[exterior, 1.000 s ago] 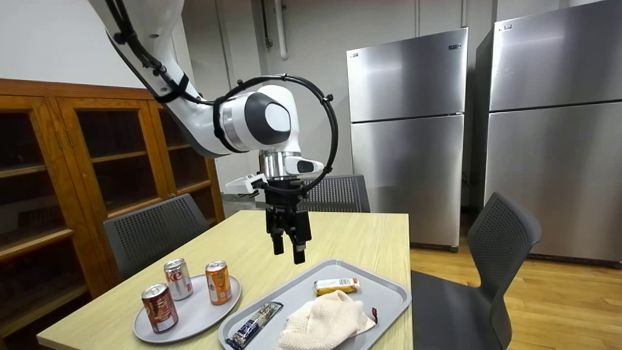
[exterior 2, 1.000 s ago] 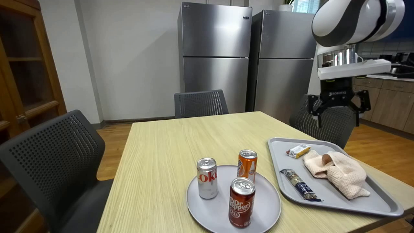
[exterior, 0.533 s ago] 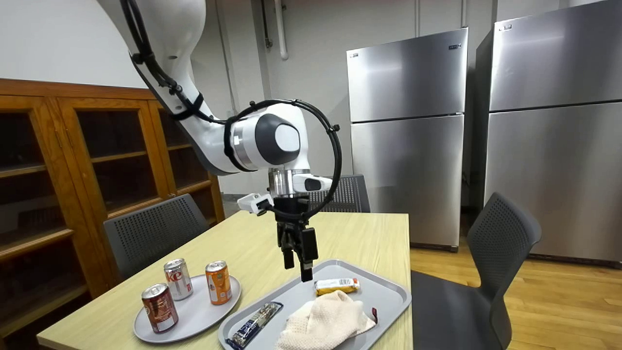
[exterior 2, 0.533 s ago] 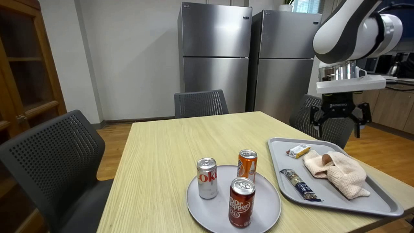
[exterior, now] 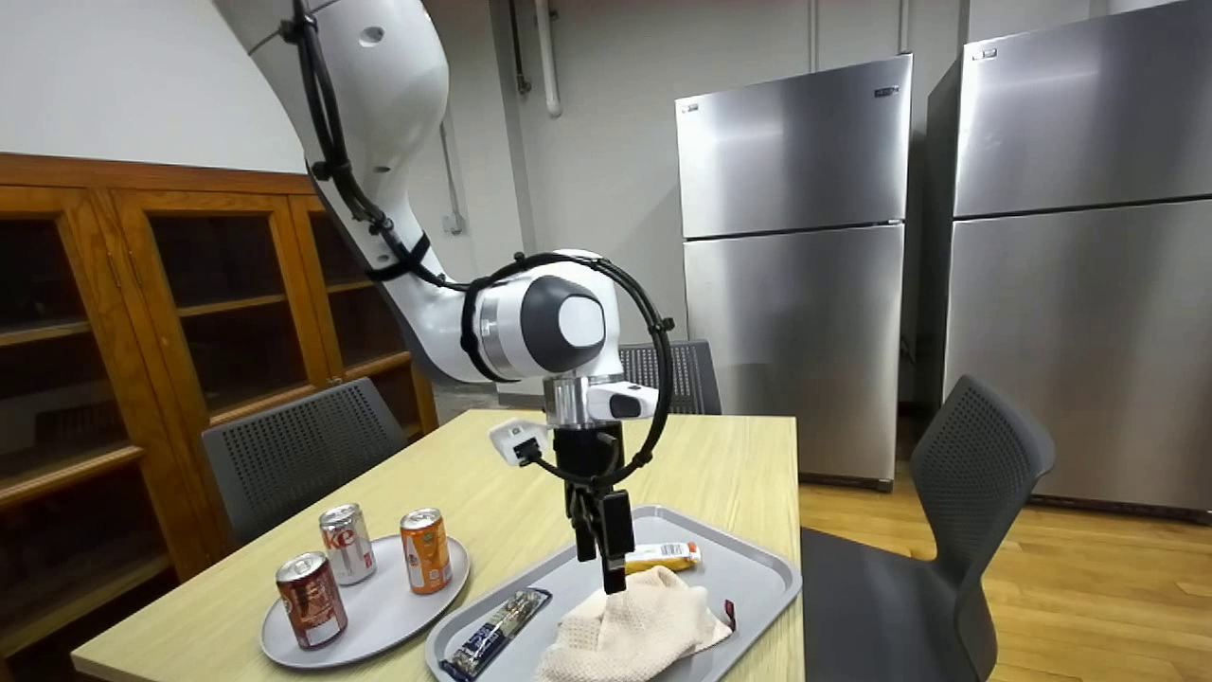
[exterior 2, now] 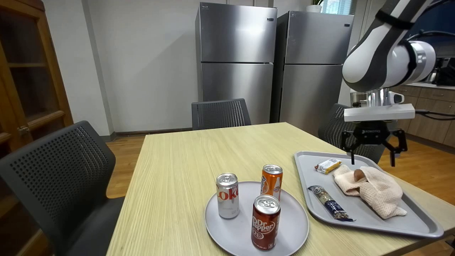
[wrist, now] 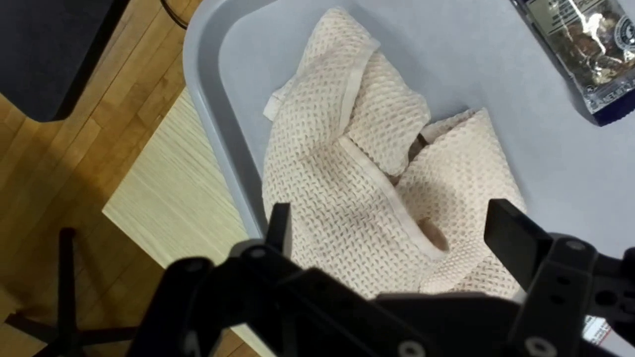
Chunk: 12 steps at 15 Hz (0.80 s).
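"Peach-coloured cloth (wrist: 342,213) is lying loosely folded on the grey tray (exterior: 753,578). Is anything gripping it?"

"Nothing is. The gripper (exterior 2: 372,161) is hovering above it, pointing downward, its jaws standing wide apart and holding nothing. In an exterior view their tips are ending short of the cloth."

"Which step are we seeing, then?"

"I'm judging it the approach above the cloth, with contact not yet happening. In the wrist view the jaws are flanking its broad, folded part, and one jaw is appearing close to the tray's rim."

"And what is the next move calling for?"

"To my mind, it's calling for a straight, unhurried descent, with the jaws spread until they're straddling a fold, and only then a pinch. The jaw near the rim is needing clearance."

"What else is crowding the spot?"

"A yellow-wrapped bar (exterior 2: 327,166) is lying just beside the cloth, and a dark-blue-wrapped bar (exterior 2: 330,202) is resting on the tray, apart from it. Beside the tray on the table (exterior 2: 185,170), a round plate (exterior 2: 233,233) is bearing a silver can (exterior 2: 227,197), an orange can (exterior 2: 273,183) and a dark red can (exterior 2: 266,225)."
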Tool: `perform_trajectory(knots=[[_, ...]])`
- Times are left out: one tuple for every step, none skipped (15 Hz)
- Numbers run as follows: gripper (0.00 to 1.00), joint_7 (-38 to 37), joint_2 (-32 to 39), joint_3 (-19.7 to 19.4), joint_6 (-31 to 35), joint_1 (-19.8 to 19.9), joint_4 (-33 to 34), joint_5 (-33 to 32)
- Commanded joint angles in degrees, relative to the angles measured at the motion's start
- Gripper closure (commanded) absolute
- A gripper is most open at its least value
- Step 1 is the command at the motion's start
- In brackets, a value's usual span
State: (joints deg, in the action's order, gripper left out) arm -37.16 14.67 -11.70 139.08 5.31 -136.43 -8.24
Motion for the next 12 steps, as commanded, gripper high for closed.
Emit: perform_trajectory(knots=[[0.0, -2.4, 3.92, -1.26, 0.71, -0.65, 2.88, 0.81], [0.0, -2.58, 4.72, -1.46, 0.69, -0.73, 3.39, 0.97], [0.0, -2.63, 5.6, -1.6, 0.68, -0.81, 3.97, 1.19], [0.0, -2.72, 6.4, -1.78, 0.6, -0.95, 4.56, 1.36], [0.0, -2.56, 7.25, -1.79, 0.55, -1.0, 5.14, 1.78], [0.0, -2.55, 8.05, -1.87, 0.55, -1.09, 5.73, 2.09], [0.0, -2.52, 8.77, -1.91, 0.5, -1.17, 6.24, 2.51], [0.0, -2.44, 9.65, -1.95, 0.51, -1.21, 6.84, 2.96], [0.0, -2.31, 10.37, -1.98, 0.4, -1.23, 7.36, 3.41], [0.0, -2.15, 11.1, -1.98, 0.34, -1.24, 7.89, 3.84], [0.0, -2.08, 11.81, -2.01, 0.22, -1.31, 8.43, 4.09], [0.0, -2.03, 12.5, -2.05, 0.1, -1.39, 8.95, 4.31]])
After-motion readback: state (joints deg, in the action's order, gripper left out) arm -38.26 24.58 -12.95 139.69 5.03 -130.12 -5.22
